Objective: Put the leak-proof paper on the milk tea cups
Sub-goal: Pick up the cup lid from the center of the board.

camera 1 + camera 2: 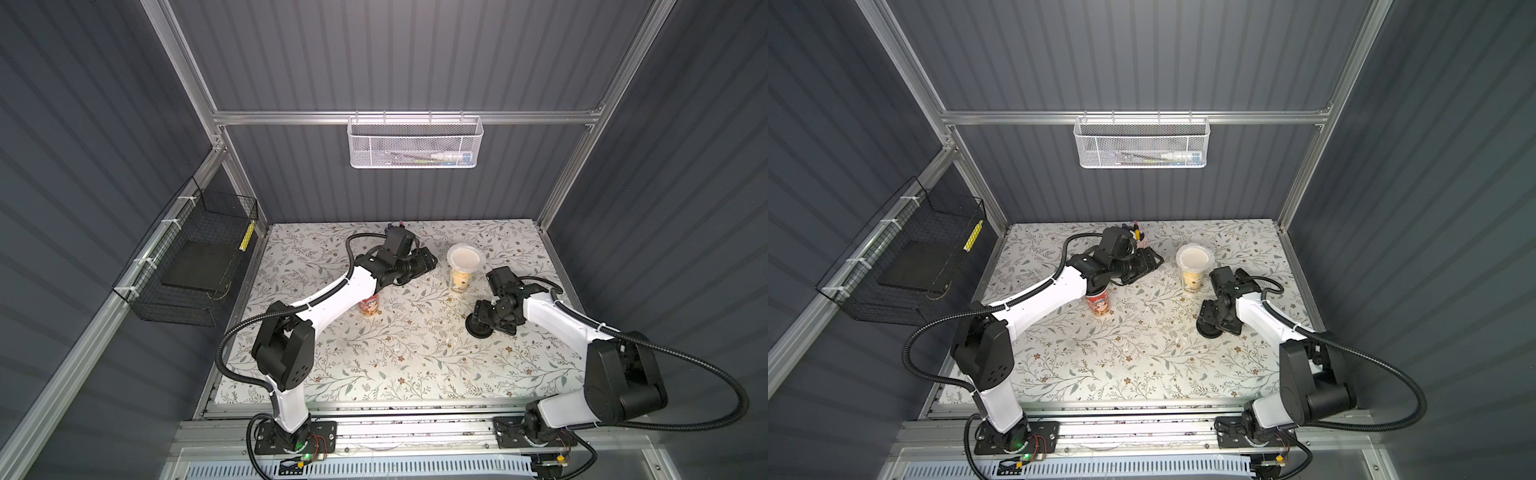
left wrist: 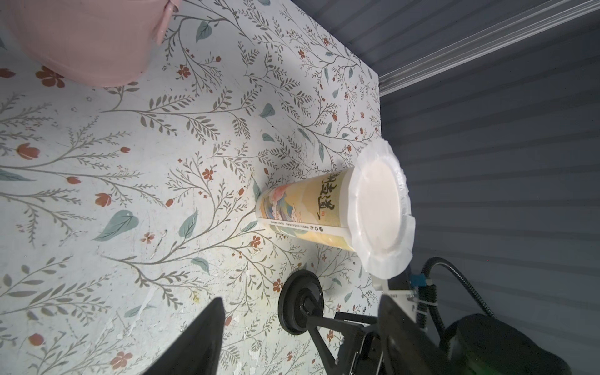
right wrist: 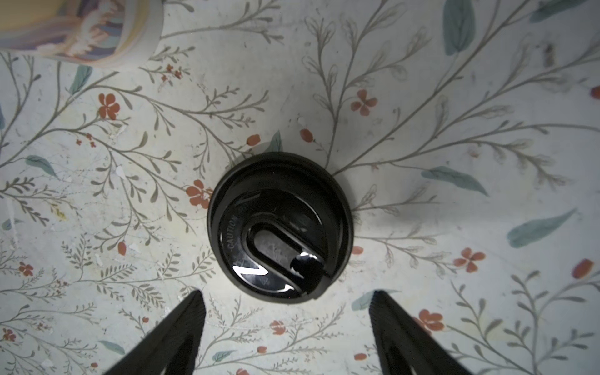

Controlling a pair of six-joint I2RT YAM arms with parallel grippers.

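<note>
Plainly, black lid [image 3: 279, 227] reads CAUTION; cream cup [image 2: 305, 211] bears black calligraphy

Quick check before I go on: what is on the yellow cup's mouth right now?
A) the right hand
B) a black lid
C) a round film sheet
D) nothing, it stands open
C: the film covers the mouth of the yellow cup, with its crinkled edge overhanging the rim. The black lid lies apart on the table.
</note>
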